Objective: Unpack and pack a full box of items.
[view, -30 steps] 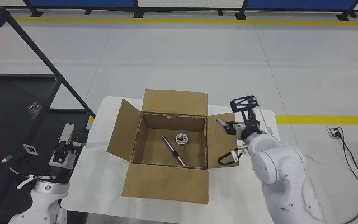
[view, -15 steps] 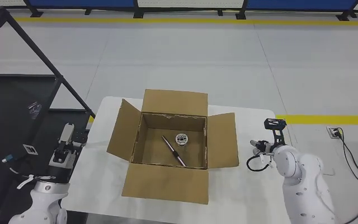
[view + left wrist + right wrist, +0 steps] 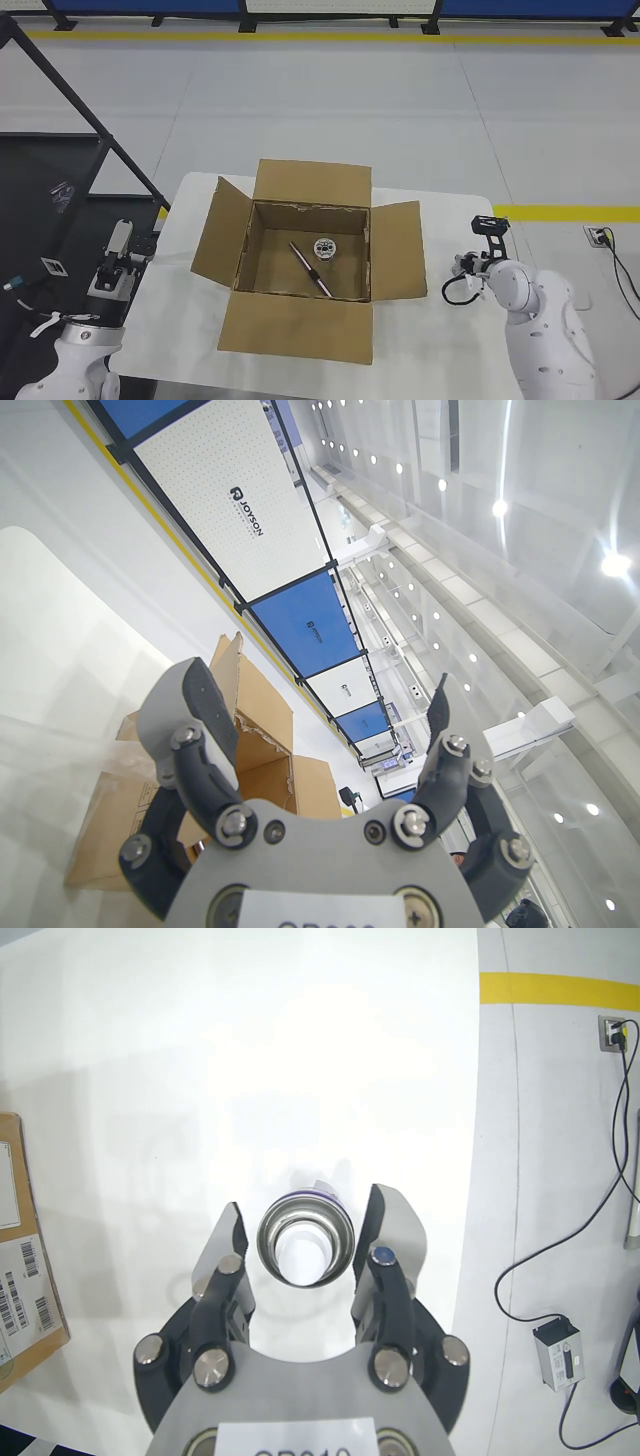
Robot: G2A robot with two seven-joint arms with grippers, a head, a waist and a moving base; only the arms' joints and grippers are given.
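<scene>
Metal can point(image 3: 305, 1248) upright on white table point(image 3: 250, 1053), right hand point(image 3: 306, 1214) spread around it

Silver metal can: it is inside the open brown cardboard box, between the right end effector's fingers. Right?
No: the silver metal can is over the white table, outside the brown cardboard box, between the right end effector's fingers; see right wrist view.

Barcode stickers point(image 3: 22, 1288) on box point(image 3: 30, 1198), wall panels point(image 3: 240, 515) (logo print)
</scene>
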